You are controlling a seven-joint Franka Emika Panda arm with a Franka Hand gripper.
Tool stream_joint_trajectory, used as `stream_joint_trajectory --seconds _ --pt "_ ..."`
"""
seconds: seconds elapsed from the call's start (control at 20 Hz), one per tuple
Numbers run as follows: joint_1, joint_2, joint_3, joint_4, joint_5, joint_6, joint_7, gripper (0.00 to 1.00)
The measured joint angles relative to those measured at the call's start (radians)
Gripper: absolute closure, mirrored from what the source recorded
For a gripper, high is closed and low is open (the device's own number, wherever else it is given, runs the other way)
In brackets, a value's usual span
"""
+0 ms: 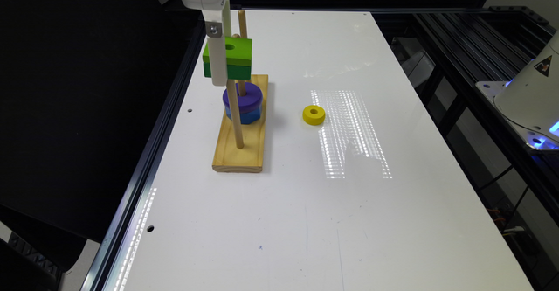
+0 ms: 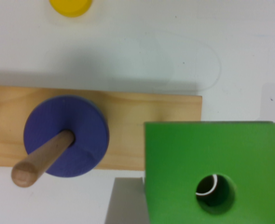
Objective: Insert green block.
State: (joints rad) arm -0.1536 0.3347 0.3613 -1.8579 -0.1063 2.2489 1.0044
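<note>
The white table (image 1: 305, 216) is glossy and bare near the lower edge of the exterior view, with dark framing around it. Left of centre stands the wooden base (image 1: 240, 151) with upright pegs; one carries the purple disc (image 1: 243, 96) over the blue piece (image 1: 244, 116). My gripper (image 1: 220, 59) is clamped on the green block (image 1: 238, 57), raised above them. The yellow ring (image 1: 313, 115) lies apart at centre.

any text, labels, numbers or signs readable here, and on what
No readable words or numbers.
Warning triangle: a sign with a symbol too small to make out, on the white robot base at the exterior view's right.
Green block, yellow ring, wooden base: no markings.
</note>
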Motion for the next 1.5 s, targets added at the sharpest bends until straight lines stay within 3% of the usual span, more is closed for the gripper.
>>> stream_joint_trajectory --seconds 1.25,1.35,1.5 --pt "0.0 0.035 -0.001 0.006 -0.0054 0.013 0.0 1.0" --pt "0.001 0.048 -0.001 0.006 -0.0107 0.021 0.002 1.0" --pt "0.001 0.067 -0.001 0.007 -0.0262 0.037 0.012 1.0"
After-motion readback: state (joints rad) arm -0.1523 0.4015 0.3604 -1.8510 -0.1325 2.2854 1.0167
